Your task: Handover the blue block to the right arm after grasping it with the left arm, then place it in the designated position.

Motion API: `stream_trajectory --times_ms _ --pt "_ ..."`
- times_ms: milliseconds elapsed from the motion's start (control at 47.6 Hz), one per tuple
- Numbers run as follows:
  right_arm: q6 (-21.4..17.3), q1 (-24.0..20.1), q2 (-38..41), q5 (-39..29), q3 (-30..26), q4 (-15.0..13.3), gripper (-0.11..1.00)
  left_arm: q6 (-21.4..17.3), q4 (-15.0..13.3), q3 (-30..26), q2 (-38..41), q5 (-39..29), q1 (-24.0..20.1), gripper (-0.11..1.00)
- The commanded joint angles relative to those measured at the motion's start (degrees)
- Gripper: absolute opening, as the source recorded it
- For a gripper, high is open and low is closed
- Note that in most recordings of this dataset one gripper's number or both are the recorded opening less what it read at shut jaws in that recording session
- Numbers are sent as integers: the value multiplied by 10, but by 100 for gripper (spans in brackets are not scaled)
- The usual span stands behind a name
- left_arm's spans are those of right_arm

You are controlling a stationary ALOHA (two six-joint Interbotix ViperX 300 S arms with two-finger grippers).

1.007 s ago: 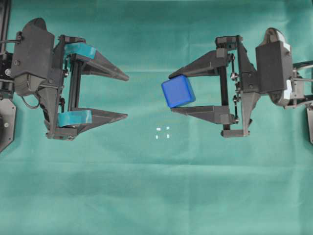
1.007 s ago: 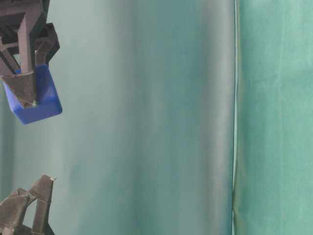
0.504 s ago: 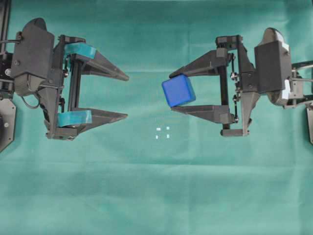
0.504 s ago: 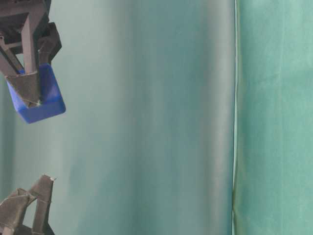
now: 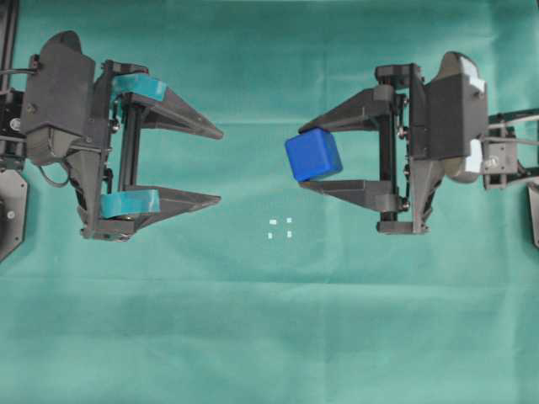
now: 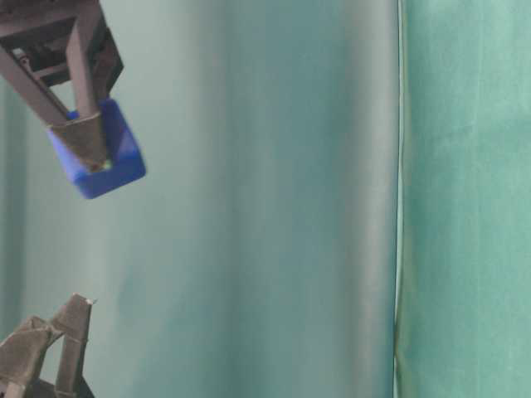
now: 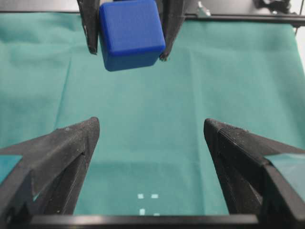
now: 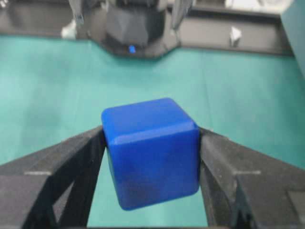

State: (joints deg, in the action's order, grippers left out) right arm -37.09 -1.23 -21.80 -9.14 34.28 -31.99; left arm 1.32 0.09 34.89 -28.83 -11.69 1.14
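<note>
The handover was done, and the placing step was in hand. The right hand (image 5: 313, 155) pinched the blue block (image 5: 313, 155) between its plain black fingertips, one finger on each of two opposite faces, with the cube slightly tilted in the grip. In the table-level view the blue block (image 6: 98, 150) hung clear of the green cloth (image 5: 269, 337), so it was carried in the air, not resting on the table. The left hand (image 5: 221, 166), its fingers banded in teal tape, stood spread wide and empty, well apart from the cube and facing it across the middle of the table.

The designated position (image 5: 280, 228), four tiny white marks forming a small square, lay bare on the cloth, near the block but off to one side of it in the overhead view, between the two hands and nearer the lower edge of that picture.

The next move probably called for the right arm to carry the cube over the marks, level it so a flat face pointed down, lower it until it sat on the cloth inside the square, and only then part its fingers. Releasing while tilted could let the block roll off the marks.
</note>
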Motion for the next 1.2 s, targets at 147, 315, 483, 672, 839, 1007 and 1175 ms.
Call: stream_trajectory --times_ms 147,315,483,672,839,1007,1175 --pt "-15 -13 -14 -76 -18 6 62 -1 0 -18 2 4 0 100" --pt "-16 -17 -18 -90 -18 9 62 -1 0 -18 1 3 0 100" --pt "-16 -17 -18 -91 -18 9 62 -1 -1 -18 2 3 0 100" --pt "-16 -17 -18 -91 -18 9 62 -1 0 -18 2 3 -1 100" --pt "-16 -17 -18 -91 -18 9 61 -2 -1 -18 1 3 -1 100" --pt "-17 -17 -14 -90 -18 9 61 -1 0 -18 2 3 -2 100" --pt "-18 -17 5 -88 -16 10 61 -1 0 -18 1 3 -2 100"
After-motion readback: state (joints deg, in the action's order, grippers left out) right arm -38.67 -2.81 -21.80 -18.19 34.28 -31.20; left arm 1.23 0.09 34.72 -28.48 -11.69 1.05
